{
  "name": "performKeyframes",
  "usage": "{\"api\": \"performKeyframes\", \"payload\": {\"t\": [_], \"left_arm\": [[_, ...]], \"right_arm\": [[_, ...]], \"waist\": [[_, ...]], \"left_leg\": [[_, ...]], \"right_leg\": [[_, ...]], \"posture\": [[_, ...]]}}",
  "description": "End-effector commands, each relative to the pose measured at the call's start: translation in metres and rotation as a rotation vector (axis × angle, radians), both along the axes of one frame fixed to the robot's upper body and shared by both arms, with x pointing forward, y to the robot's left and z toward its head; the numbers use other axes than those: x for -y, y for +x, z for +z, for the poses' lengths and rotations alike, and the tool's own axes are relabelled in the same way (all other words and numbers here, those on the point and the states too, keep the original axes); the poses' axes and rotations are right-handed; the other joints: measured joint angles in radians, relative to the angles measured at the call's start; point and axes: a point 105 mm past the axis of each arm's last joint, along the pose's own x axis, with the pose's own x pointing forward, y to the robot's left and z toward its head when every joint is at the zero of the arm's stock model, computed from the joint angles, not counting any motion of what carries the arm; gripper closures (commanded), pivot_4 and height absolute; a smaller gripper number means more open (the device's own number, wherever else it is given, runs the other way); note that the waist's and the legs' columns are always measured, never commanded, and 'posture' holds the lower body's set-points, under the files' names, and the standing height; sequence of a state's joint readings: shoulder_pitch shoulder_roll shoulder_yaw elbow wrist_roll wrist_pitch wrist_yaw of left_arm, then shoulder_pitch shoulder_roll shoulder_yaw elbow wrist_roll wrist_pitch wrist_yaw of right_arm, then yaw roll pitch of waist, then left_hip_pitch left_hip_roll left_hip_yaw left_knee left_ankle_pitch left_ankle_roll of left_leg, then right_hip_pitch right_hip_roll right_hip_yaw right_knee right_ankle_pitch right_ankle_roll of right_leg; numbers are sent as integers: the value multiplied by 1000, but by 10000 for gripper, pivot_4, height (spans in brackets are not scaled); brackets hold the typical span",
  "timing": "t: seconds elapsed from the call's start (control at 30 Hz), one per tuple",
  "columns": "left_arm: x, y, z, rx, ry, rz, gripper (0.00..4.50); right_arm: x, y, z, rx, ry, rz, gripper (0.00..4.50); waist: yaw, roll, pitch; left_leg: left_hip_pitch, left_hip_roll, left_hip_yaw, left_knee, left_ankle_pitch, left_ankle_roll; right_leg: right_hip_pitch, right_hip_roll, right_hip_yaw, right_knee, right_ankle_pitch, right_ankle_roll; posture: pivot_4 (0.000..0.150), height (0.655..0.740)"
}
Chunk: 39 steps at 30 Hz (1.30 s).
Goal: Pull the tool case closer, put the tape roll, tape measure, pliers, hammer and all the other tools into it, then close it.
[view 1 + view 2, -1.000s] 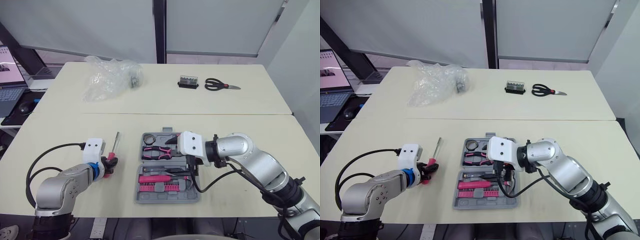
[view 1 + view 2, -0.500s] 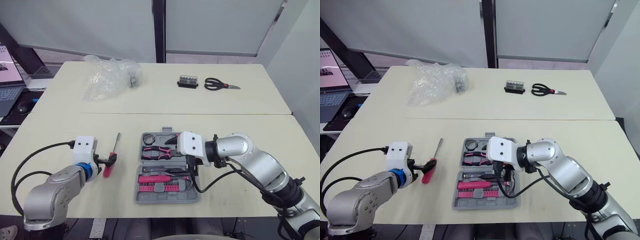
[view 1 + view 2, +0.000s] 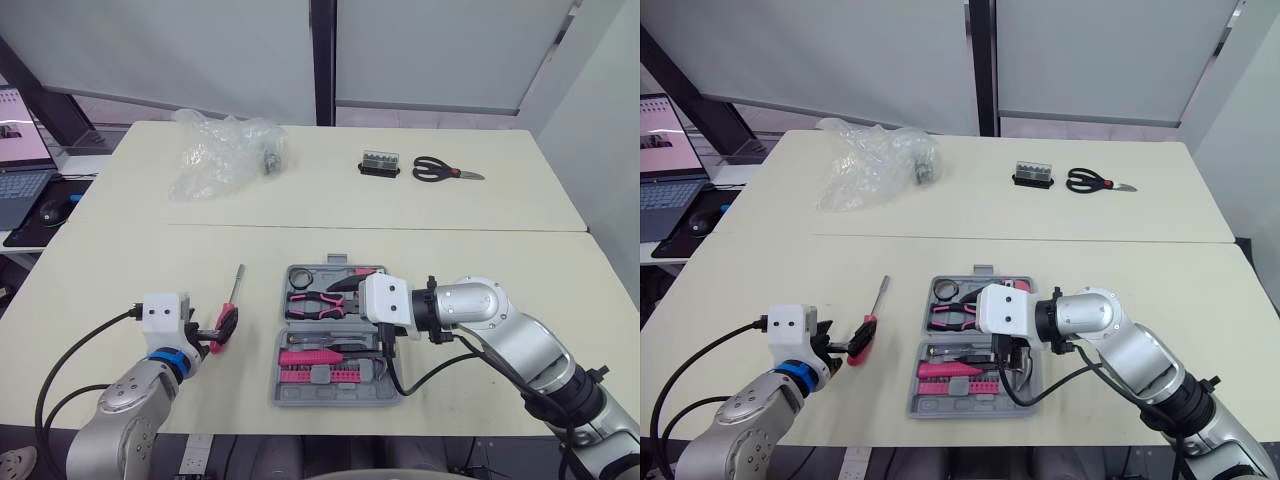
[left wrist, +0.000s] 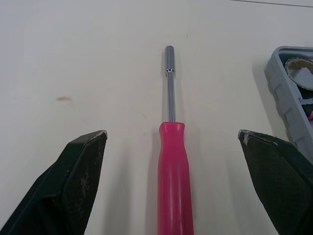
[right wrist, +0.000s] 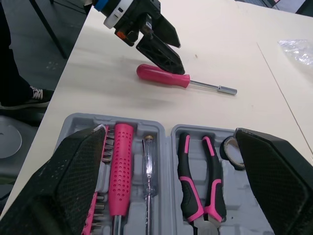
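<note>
step in hand looks like grabbing the pink screwdriver, which lies on the counter at 9 o'clock of the open tool case, shaft toward 12. left pincer is apart, straddling the handle, not yet clamped; right pincer hovers apart over the case. next move probably needs a squeeze on the handle, a lift, then a carry toward 3 o'clock.

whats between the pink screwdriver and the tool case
Bare table: in the left eye view, nothing lies between the screwdriver and the open tool case.
</note>
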State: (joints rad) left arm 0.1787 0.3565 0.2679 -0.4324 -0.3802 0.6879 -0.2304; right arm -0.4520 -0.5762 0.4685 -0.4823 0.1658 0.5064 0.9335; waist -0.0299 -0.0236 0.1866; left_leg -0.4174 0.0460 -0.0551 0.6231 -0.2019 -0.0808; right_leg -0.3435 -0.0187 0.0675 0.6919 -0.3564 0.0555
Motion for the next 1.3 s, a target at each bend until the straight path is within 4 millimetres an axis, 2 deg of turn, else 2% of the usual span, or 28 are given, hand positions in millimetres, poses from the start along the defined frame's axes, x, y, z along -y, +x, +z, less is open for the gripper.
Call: {"api": "performKeyframes", "payload": {"t": [0.03,0.4,0.67,0.77,1.1,1.2,1.3], "left_arm": [[3,6,-6,14,29,0,217],[4,22,-16,3,72,26,217],[10,21,-24,-41,58,22,217],[10,22,-25,-44,57,27,6156],[1,22,-31,-63,60,56,37431],[-3,19,-24,-47,60,58,37420],[-10,14,-5,3,71,26,37420]], "right_arm": [[-2,0,7,42,18,16,0],[-3,0,3,38,7,20,0],[-3,-1,4,39,7,19,0],[-3,0,4,41,7,17,0],[-3,-1,6,45,9,12,0],[-2,0,6,51,9,5,0],[3,0,8,60,18,-5,0]], "waist": [[0,0,0],[0,0,0],[0,0,0],[0,0,0],[0,0,0],[0,0,0],[-3,0,0]], "left_leg": [[0,0,0,0,0,0],[0,0,0,0,0,0],[0,0,-1,0,0,0],[0,0,-1,0,0,0],[0,0,-1,0,0,0],[0,0,-1,0,0,0],[0,0,-1,0,0,0]], "right_leg": [[0,0,0,0,0,0],[0,0,-1,0,0,0],[0,0,-1,0,0,0],[0,0,-1,0,0,0],[1,0,-1,0,0,0],[1,0,-1,0,0,0],[1,0,-1,0,0,0]], "posture": [[1500,7400],[1500,7400],[1500,7400],[1500,7400],[1500,7400],[1500,7400],[1500,7400]]}}
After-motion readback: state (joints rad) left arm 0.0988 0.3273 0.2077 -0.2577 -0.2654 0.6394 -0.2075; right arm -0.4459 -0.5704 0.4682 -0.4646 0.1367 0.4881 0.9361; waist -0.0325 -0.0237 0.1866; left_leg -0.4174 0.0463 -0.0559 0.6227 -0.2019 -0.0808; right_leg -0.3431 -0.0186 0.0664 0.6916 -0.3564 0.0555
